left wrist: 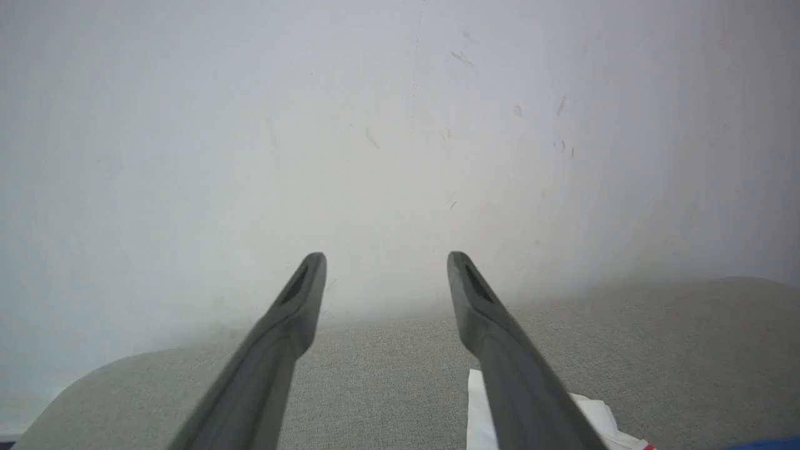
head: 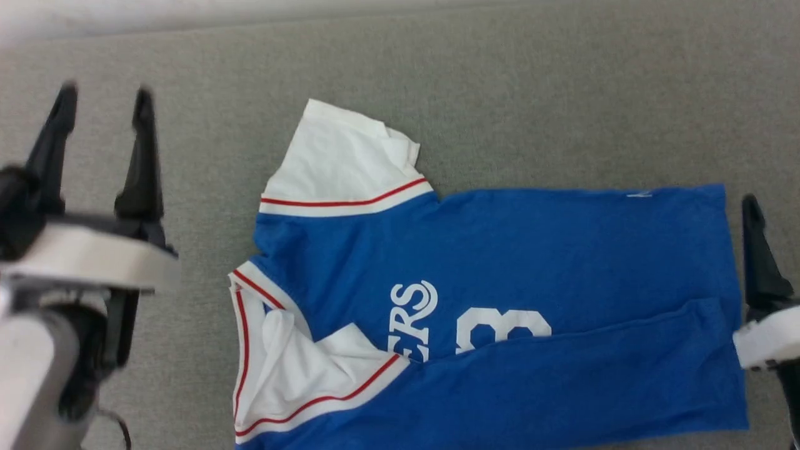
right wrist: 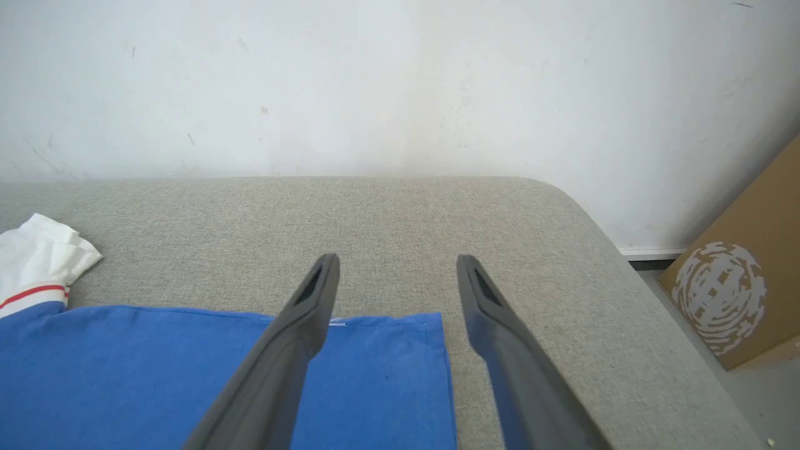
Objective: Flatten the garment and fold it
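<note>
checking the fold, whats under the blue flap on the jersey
The folded flap covers part of the white print on the garment: only "ERS" and half a numeral show. The rest is hidden.

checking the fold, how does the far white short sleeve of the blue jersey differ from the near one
The far white sleeve lies spread outward on the grey cloth surface; the near white sleeve is folded in over the front of the blue jersey. The far sleeve's red stripe curves, and so does the near sleeve's. Both are white with red-striped trim.
</note>
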Motion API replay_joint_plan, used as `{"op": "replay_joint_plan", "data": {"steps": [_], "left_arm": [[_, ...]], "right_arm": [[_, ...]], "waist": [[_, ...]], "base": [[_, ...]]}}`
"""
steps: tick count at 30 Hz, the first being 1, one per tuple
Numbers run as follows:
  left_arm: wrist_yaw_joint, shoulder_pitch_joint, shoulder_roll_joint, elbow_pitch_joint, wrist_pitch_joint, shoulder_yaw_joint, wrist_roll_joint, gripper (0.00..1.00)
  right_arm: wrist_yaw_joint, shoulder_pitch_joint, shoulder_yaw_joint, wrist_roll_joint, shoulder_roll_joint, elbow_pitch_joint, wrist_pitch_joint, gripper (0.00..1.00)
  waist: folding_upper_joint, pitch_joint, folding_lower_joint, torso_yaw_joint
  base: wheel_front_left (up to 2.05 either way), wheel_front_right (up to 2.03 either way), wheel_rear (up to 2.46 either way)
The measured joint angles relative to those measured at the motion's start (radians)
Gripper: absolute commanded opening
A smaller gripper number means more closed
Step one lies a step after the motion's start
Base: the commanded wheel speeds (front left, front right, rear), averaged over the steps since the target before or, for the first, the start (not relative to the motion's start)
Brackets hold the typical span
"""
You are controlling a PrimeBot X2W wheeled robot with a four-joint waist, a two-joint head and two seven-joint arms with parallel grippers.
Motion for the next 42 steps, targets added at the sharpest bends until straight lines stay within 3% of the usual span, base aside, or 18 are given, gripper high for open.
{"op": "replay_joint_plan", "data": {"steps": [7, 12, 15, 20, 31, 32, 33, 42], "left_arm": [[-0.192, -0.33, 0.003, 0.187, 0.095, -0.123, 0.035, 1.0], [-0.333, -0.495, 0.0, 0.33, 0.251, -0.22, 0.026, 1.0], [-0.387, -0.546, -0.005, 0.397, 0.355, -0.264, 0.0, 1.0], [-0.434, -0.59, -0.008, 0.467, 0.443, -0.286, -0.044, 1.0], [-0.462, -0.628, -0.033, 0.524, 0.493, -0.307, -0.072, 1.0], [-0.463, -0.635, -0.032, 0.525, 0.501, -0.308, -0.076, 0.25], [-0.464, -0.639, -0.032, 0.526, 0.503, -0.309, -0.077, 0.0], [-0.46, -0.63, -0.043, 0.556, 0.449, -0.315, -0.075, 0.0]], "right_arm": [[0.0, -0.08, 0.063, -0.012, 0.004, 0.018, -0.038, 1.0], [0.0, -0.105, 0.084, -0.017, 0.002, 0.037, -0.044, 1.0], [0.0, -0.117, 0.096, -0.017, 0.002, 0.049, -0.044, 1.0], [0.0, -0.137, 0.102, -0.016, 0.0, 0.074, -0.049, 1.0], [0.0, -0.156, 0.101, -0.013, -0.007, 0.106, -0.053, 1.0], [0.0, -0.157, 0.102, -0.013, -0.008, 0.107, -0.053, 1.0], [0.0, -0.158, 0.101, -0.013, -0.008, 0.108, -0.053, 1.0], [0.0, -0.193, 0.103, -0.009, -0.054, 0.1, -0.042, 1.0]], "waist": [[0.0, 0.102, 0.0002, -0.019], [0.0, 0.172, 0.0002, -0.037], [0.0, 0.209, 0.0001, -0.049], [0.0, 0.257, 0.0001, -0.072], [0.0, 0.312, -0.0002, -0.108], [0.0, 0.313, -0.0002, -0.109], [0.0, 0.314, -0.0002, -0.109], [0.0, 0.29, -0.0001, -0.103]], "base": [[0.0, 0.0, 0.0], [0.0, 0.0, 0.0], [0.0, 0.0, 0.0], [0.0, 0.0, 0.0], [0.0, 0.0, 0.0], [0.0, 0.0, 0.0], [0.0, 0.0, 0.0], [0.0, 0.0, 0.0]]}}
